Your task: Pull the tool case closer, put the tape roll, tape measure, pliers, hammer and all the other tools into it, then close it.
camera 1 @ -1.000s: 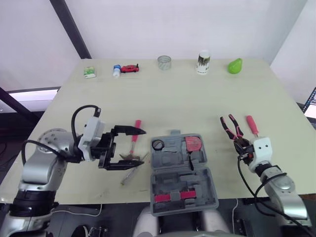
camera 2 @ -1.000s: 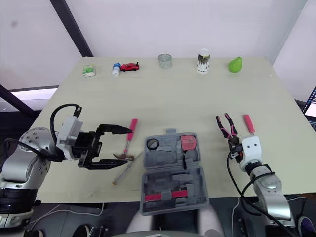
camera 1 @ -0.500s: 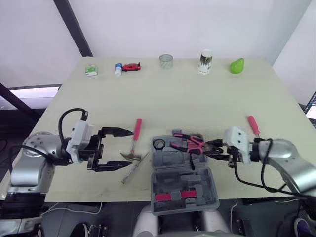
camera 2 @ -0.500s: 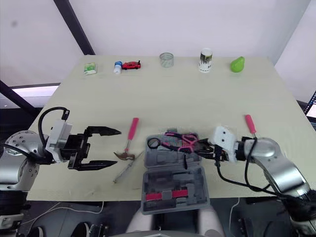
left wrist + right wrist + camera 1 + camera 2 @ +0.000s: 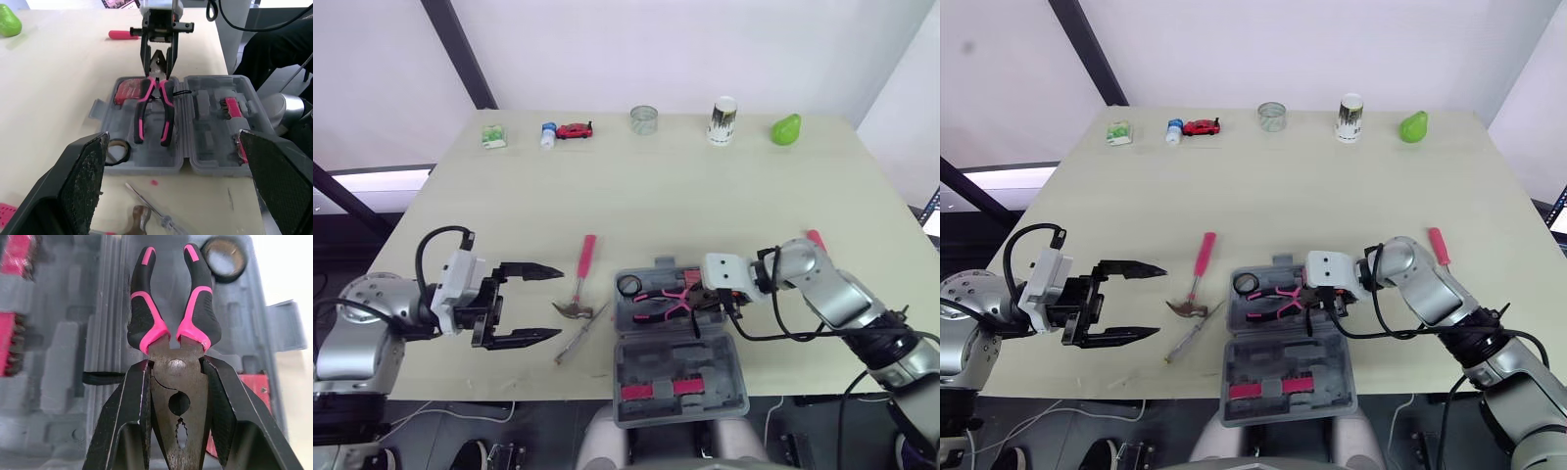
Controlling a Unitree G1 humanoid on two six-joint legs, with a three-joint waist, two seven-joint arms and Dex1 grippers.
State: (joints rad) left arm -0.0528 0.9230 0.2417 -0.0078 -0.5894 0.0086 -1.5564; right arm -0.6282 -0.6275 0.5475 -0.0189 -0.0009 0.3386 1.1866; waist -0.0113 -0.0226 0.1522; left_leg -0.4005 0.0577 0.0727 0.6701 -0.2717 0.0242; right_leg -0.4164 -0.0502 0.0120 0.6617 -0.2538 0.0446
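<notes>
The grey tool case [image 5: 677, 370] lies open at the table's front middle. In its far half sit a tape roll [image 5: 626, 286] and a red tape measure [image 5: 128, 90]. My right gripper [image 5: 693, 297] is shut on the head of the pink-handled pliers [image 5: 656, 299], whose handles [image 5: 144, 308] lie low over that half, pointing left. The pink-handled hammer [image 5: 579, 279] and a clear-handled screwdriver [image 5: 578, 335] lie on the table left of the case. Further left, my left gripper [image 5: 536, 304] stands open and holds nothing. A pink-handled tool [image 5: 815, 238] lies behind my right arm.
Along the far edge stand a green packet [image 5: 492, 137], a small bottle [image 5: 546, 135], a red toy car [image 5: 572, 130], a glass jar [image 5: 643, 119], a cup [image 5: 721, 120] and a green pear [image 5: 786, 128]. The case's near half overhangs the front edge.
My right gripper took the pliers from the table on the right and carried them left over the case. My left gripper drew back to the left, away from the hammer.
</notes>
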